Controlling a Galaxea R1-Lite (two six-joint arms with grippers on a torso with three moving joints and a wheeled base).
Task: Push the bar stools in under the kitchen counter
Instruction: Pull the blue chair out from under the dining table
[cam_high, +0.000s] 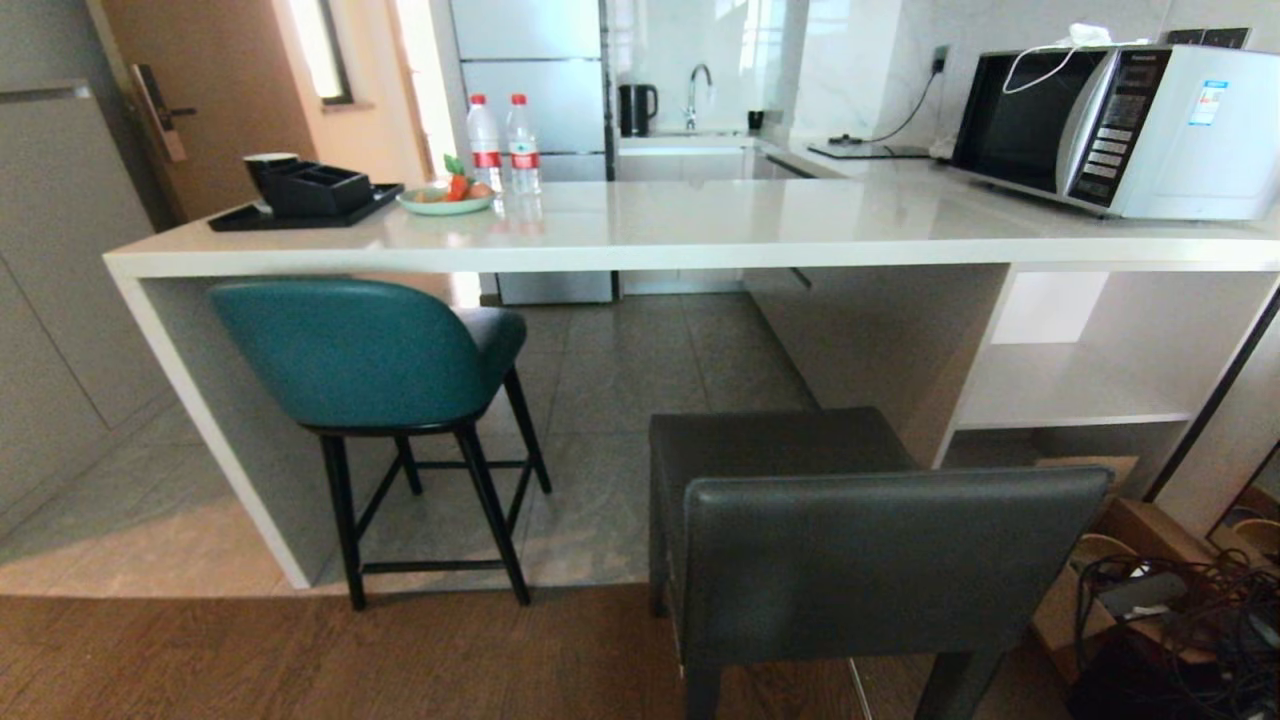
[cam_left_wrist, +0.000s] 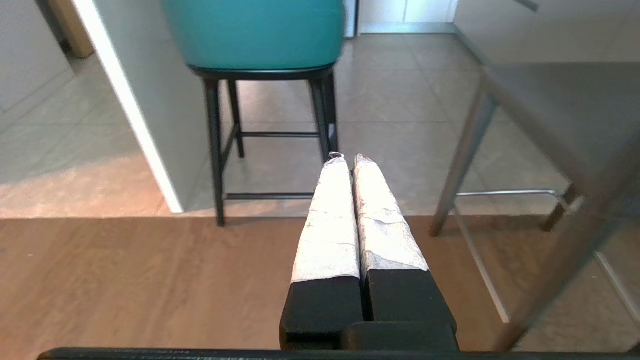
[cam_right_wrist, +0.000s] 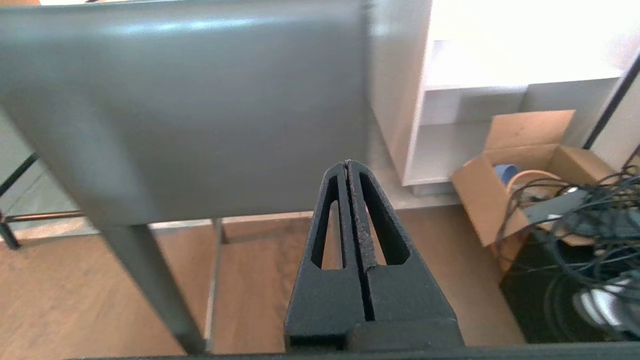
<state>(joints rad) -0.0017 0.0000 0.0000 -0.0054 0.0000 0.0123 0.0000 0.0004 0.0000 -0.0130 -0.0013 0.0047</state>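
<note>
The teal bar stool (cam_high: 365, 350) with thin black legs stands at the left, its seat partly under the white kitchen counter (cam_high: 620, 240). The dark-grey boxy stool (cam_high: 860, 550) stands nearer me at the right, out from the counter on the wood floor. Neither arm shows in the head view. My left gripper (cam_left_wrist: 345, 157) is shut and empty, low above the floor, pointing between the teal stool (cam_left_wrist: 255, 32) and the grey stool (cam_left_wrist: 550, 105). My right gripper (cam_right_wrist: 346, 162) is shut and empty, its tip close to the lower edge of the grey stool's back (cam_right_wrist: 190, 105).
On the counter sit a microwave (cam_high: 1120, 125), a black tray (cam_high: 300, 195), a fruit plate (cam_high: 445, 200) and two water bottles (cam_high: 505, 140). A white shelf unit (cam_high: 1070, 380) stands under the counter's right end. A cardboard box (cam_right_wrist: 515, 175) and tangled cables (cam_high: 1190, 610) lie on the floor at the right.
</note>
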